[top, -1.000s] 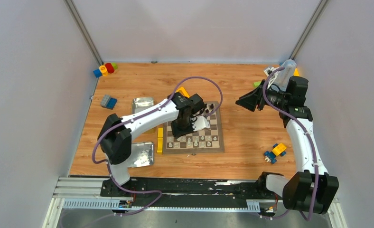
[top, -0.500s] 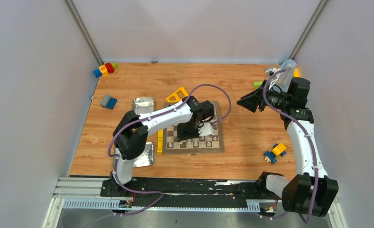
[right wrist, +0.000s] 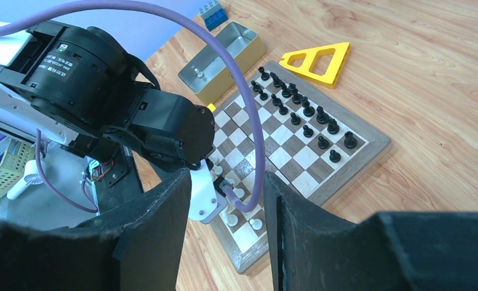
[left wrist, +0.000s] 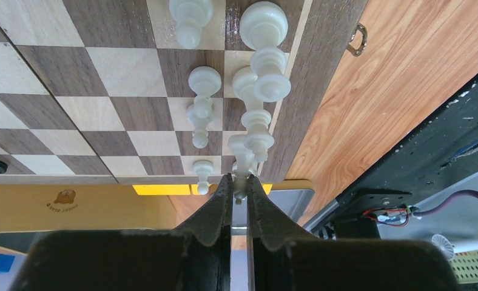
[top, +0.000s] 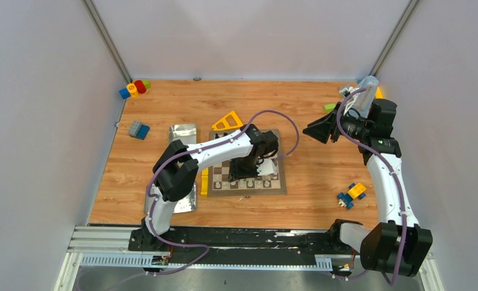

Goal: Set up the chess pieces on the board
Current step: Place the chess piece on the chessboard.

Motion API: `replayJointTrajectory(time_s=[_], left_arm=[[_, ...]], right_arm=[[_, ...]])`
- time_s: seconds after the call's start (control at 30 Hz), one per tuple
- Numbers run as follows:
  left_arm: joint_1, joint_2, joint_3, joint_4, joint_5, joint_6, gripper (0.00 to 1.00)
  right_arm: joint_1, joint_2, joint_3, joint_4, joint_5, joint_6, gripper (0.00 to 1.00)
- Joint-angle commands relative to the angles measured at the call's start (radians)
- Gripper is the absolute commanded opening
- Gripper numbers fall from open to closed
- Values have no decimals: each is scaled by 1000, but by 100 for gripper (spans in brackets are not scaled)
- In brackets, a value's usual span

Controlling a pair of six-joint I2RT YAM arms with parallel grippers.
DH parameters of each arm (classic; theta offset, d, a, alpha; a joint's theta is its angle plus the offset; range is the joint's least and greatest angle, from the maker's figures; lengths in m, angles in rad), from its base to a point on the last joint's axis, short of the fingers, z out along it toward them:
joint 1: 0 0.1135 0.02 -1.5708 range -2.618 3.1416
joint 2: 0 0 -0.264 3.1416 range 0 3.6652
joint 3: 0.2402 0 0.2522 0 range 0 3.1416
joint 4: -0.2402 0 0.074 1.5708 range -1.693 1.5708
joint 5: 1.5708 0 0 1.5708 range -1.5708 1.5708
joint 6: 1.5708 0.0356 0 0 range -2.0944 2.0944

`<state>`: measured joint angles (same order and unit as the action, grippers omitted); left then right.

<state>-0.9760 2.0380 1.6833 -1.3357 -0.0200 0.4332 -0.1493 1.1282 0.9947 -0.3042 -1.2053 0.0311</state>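
Pale pieces [left wrist: 262, 73] stand in two lines along the right edge of the board [left wrist: 103, 66] in the left wrist view. At lower centre, the left gripper [left wrist: 239, 182] is closed to a narrow slit, pinching one pale piece [left wrist: 244, 151] beside the board's border. Black pieces [right wrist: 309, 112] line the board's upper right side in the right wrist view. The right gripper [right wrist: 226, 182] hangs spread wide, holding nothing.

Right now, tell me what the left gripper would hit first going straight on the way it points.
The left gripper seems to pinch a white piece between its fingers; straight on, it would probably meet the board first, though depth is unclear.
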Motion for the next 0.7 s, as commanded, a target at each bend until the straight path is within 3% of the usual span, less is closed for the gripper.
replayJointTrajectory(time_s=[0.0,0.67], left_arm=[[-12,12,39,-23,-6,-8,6],[-15,40,50,-30,8,-19,9]], right_arm=[[-6,3,-6,3,-33,-26,48],[-4,4,-12,2,-37,-26,48]])
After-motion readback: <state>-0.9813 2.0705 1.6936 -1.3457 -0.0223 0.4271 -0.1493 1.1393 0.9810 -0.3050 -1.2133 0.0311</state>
